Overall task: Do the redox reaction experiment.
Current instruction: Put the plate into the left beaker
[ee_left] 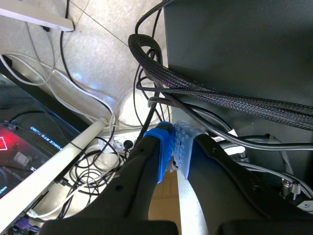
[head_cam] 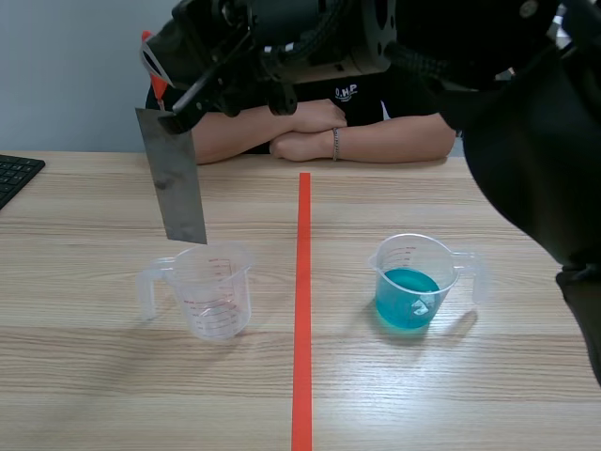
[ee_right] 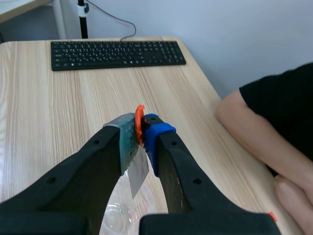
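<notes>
Grey rectangular metal plate (head_cam: 174, 183), nearly upright, its lower edge just over the rim of the empty clear plastic measuring cup (head_cam: 214, 293). The right gripper (head_cam: 183, 105) clamps the plate's orange handle between narrow-set fingers. A second clear measuring cup holding blue liquid (head_cam: 409, 287) stands well apart, across the red tape line (head_cam: 302, 310). The left gripper (ee_left: 173, 137) has its pads pressed together on nothing, above floor cables.
</notes>
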You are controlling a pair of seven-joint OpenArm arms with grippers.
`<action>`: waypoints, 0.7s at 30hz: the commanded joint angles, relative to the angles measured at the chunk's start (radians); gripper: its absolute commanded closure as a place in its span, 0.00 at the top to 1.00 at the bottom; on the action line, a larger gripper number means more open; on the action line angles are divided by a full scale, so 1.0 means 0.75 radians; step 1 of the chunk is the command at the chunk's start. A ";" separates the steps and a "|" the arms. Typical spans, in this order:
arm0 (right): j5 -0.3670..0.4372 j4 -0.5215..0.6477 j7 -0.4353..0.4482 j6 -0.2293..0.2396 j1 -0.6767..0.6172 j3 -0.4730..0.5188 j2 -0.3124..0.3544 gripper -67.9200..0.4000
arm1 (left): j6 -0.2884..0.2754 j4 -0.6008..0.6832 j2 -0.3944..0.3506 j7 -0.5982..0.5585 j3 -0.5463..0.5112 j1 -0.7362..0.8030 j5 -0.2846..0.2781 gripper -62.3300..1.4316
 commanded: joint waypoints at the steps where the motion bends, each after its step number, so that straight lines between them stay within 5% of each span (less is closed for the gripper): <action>1: 0.017 0.049 0.002 -0.006 0.019 0.026 0.004 0.02 | -0.003 0.018 -0.001 -0.009 0.002 0.014 -0.005 0.07; 21: 0.110 0.274 -0.084 -0.040 0.019 0.115 0.045 0.02 | -0.003 0.018 -0.001 -0.009 0.002 0.014 -0.005 0.07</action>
